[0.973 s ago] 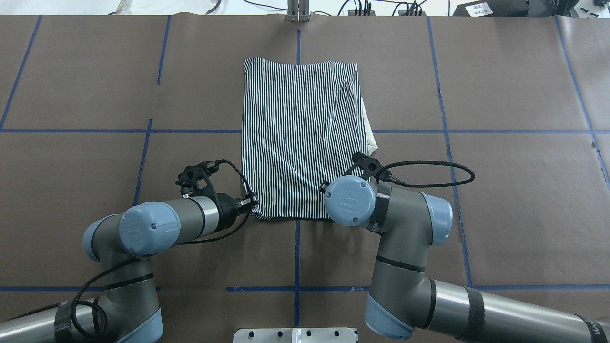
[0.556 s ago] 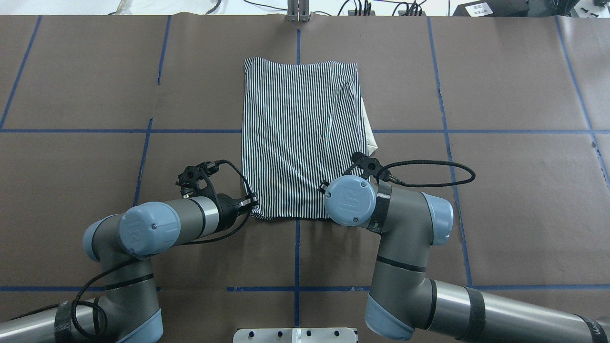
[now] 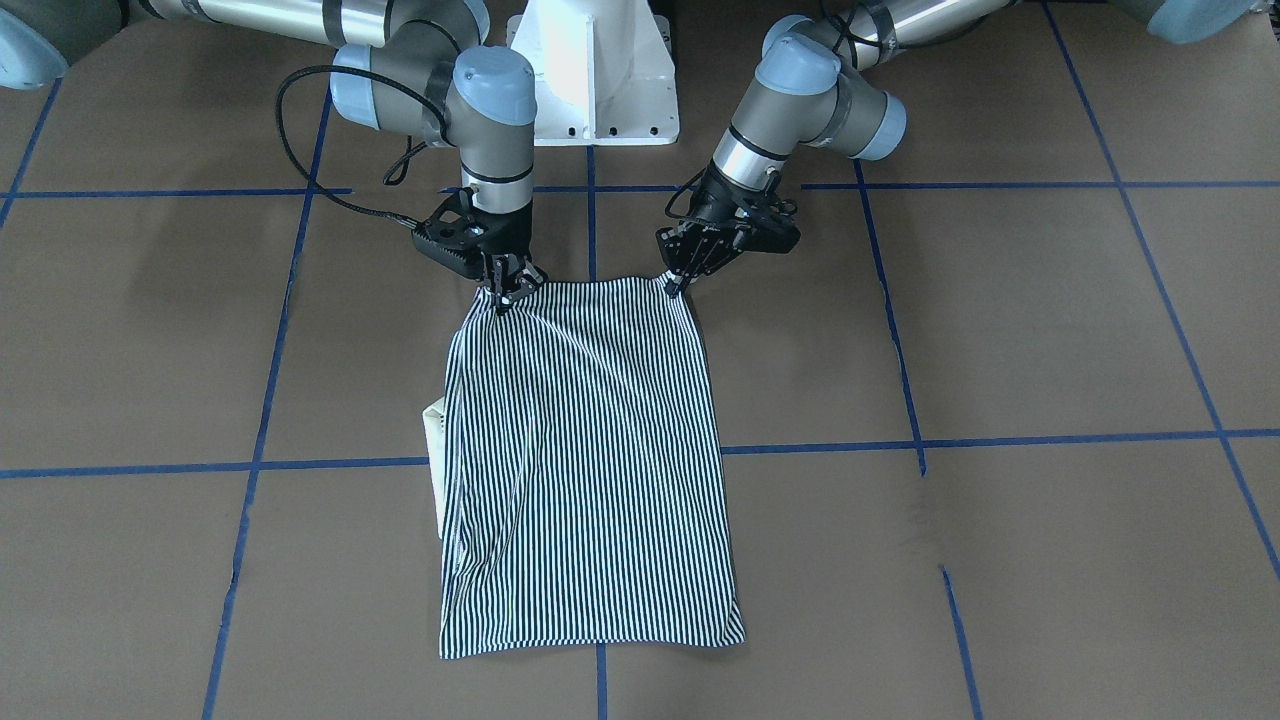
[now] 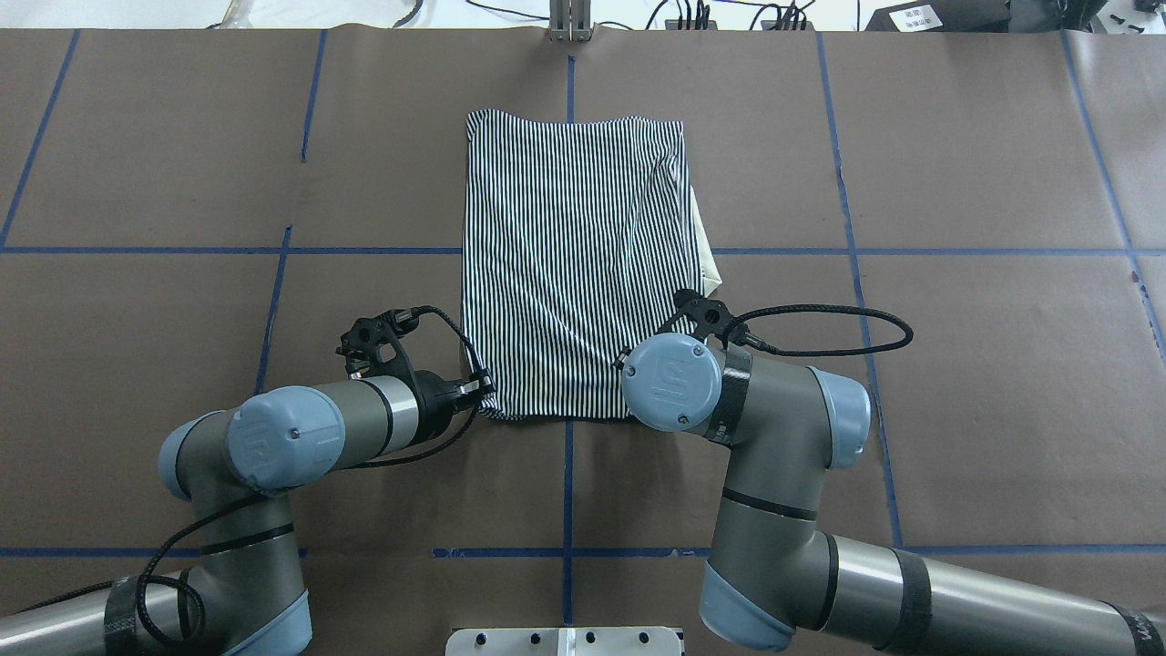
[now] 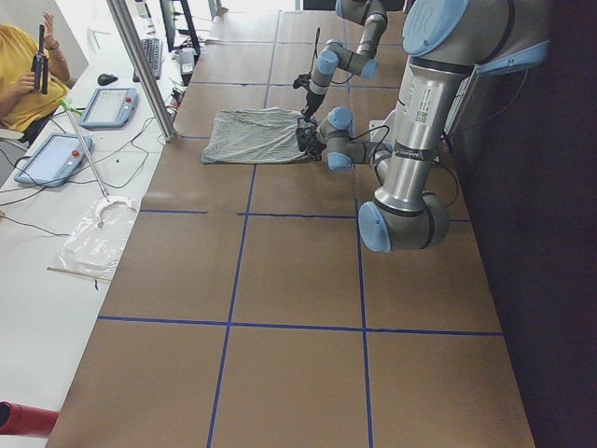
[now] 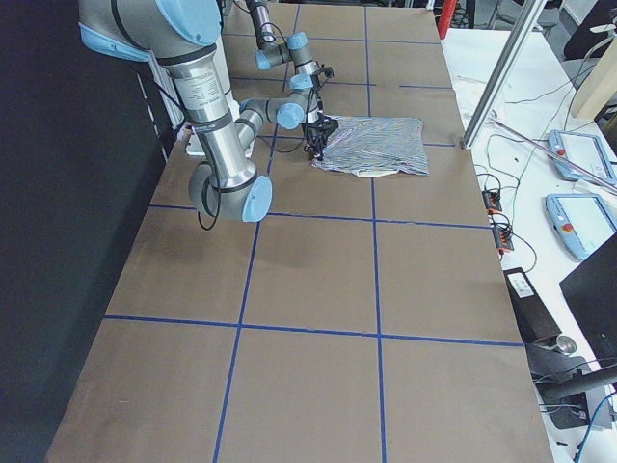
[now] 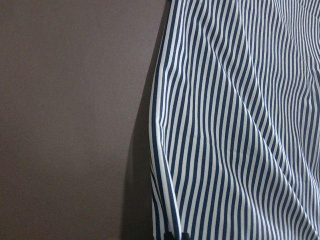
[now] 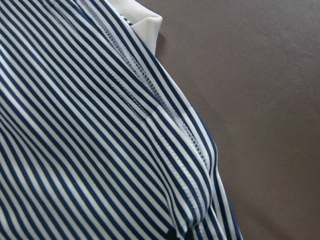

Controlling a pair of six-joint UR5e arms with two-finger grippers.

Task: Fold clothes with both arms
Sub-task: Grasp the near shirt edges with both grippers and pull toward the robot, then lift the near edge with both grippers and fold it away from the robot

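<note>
The striped polo shirt (image 4: 574, 255) lies folded into a long rectangle on the brown table, with a bit of cream collar (image 4: 703, 251) poking out at its right side. My left gripper (image 4: 483, 387) is shut on the near left corner of the shirt (image 3: 590, 470). My right gripper (image 3: 503, 295) pinches the near right corner; in the overhead view its wrist joint hides it. Both corners are raised slightly and the near hem runs slightly wavy between them. The left wrist view shows striped cloth (image 7: 240, 125) beside bare table. The right wrist view shows cloth (image 8: 75, 125) and collar tip (image 8: 145, 17).
Blue tape lines (image 4: 565, 474) divide the brown table cover. The white pedestal base (image 3: 592, 75) stands between the arms. A metal post (image 4: 569, 23) rises at the far edge. A side desk holds tablets (image 5: 56, 154), and a person in yellow (image 5: 23, 75) sits there.
The right wrist has shifted very slightly to the right. The left arm and the shirt look the same.
</note>
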